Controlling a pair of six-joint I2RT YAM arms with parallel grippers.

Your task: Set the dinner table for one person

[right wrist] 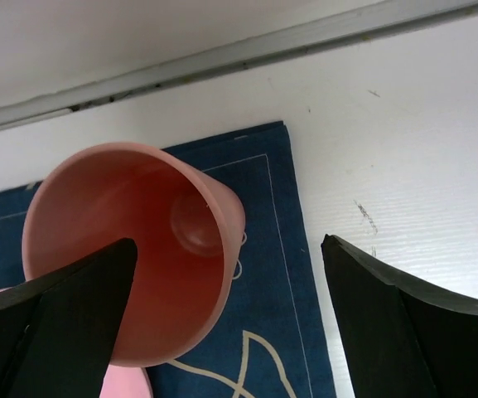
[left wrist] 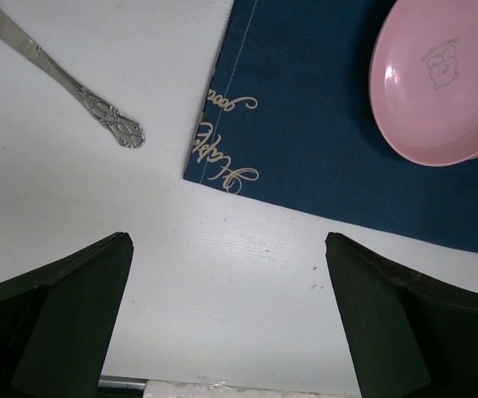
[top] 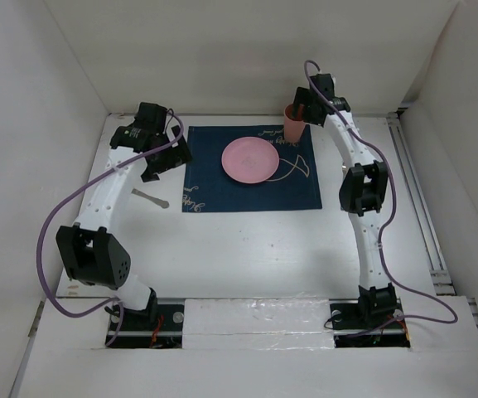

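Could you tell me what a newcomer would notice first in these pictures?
A navy placemat lies mid-table with a pink plate on it. A pink cup stands on its far right corner, the right arm's open fingers close by it. A silver utensil lies on the white table left of the placemat.

White left arm [top: 110, 195], white right arm [top: 369, 240], black joint housings [top: 94, 257], purple cables [top: 52, 220] (one each), dark wedge-shaped fingers [left wrist: 65, 323]

Bright, diffuse overhead light; shadows soft, faint. dinner table [top: 247, 257] near white clipping. Glare on tape strip [top: 255, 319]. Wrist views sharp at centre, dark fingers in bottom corners.
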